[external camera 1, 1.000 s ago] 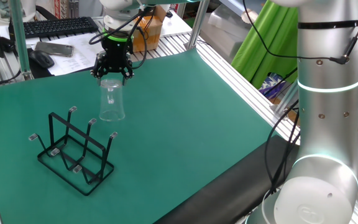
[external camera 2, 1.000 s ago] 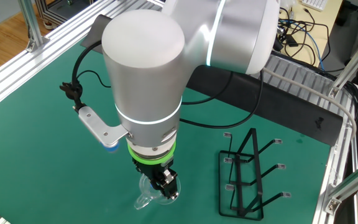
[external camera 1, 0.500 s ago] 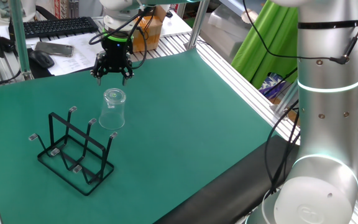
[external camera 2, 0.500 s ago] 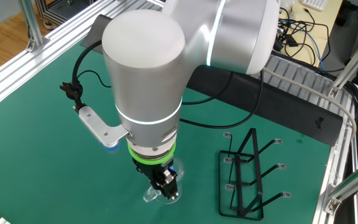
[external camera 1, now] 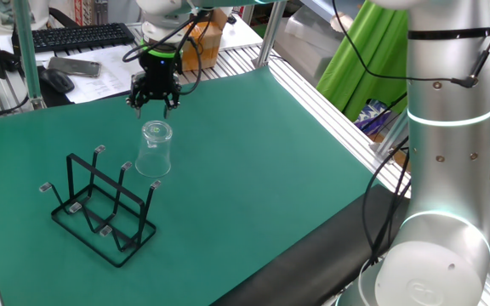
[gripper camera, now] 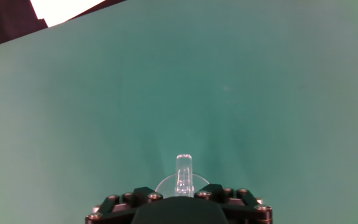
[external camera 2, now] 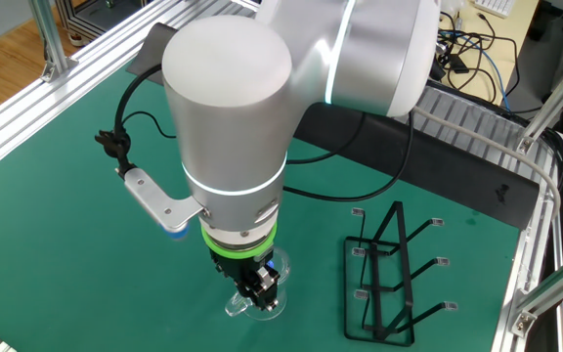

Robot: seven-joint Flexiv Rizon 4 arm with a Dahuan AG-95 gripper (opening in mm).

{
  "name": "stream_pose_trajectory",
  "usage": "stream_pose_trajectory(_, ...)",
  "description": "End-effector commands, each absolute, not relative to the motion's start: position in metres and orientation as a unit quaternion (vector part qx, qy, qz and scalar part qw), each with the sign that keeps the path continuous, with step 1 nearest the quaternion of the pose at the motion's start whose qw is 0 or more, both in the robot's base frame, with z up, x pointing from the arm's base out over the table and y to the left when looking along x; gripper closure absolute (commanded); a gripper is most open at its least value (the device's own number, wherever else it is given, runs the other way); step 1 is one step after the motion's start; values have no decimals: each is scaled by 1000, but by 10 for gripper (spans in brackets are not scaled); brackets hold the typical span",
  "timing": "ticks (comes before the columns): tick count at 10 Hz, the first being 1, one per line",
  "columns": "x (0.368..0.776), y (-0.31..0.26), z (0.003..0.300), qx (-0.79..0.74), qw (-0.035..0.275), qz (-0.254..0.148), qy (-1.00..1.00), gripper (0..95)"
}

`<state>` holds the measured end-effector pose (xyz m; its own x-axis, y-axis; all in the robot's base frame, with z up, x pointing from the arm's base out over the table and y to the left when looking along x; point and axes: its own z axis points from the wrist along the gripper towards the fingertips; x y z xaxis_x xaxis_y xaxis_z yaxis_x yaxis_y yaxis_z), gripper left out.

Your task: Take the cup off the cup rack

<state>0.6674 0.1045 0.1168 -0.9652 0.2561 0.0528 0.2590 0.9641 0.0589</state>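
The clear cup [external camera 1: 154,150] stands free on the green mat, off the rack and just behind it. It also shows in the other fixed view [external camera 2: 250,306] and at the bottom edge of the hand view [gripper camera: 183,176]. My gripper [external camera 1: 152,102] hovers a short way above the cup, jaws spread, holding nothing. In the other fixed view the gripper [external camera 2: 262,290] partly hides the cup. The black wire cup rack [external camera 1: 100,208] stands with bare prongs, to the right of the cup in the other fixed view [external camera 2: 394,274].
A keyboard [external camera 1: 79,36], a mouse [external camera 1: 56,80] and papers lie beyond the mat's far left edge. Aluminium frame rails [external camera 1: 330,93] run along the mat's right side. The arm's large silver base [external camera 1: 445,153] stands at the right.
The gripper let go of the cup and stayed in place. The cup dropped a little and now rests on the mat by itself.
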Motion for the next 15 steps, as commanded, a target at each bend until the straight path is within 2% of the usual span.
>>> stream_pose_trajectory(1, 667, 105, 116, -136, 21, -31, -990, 950)
stream_pose_trajectory(9, 679, 92, 127, -129, 24, -31, -991, 950)
stream_pose_trajectory(15, 688, 78, 141, -130, 9, -21, -991, 950)
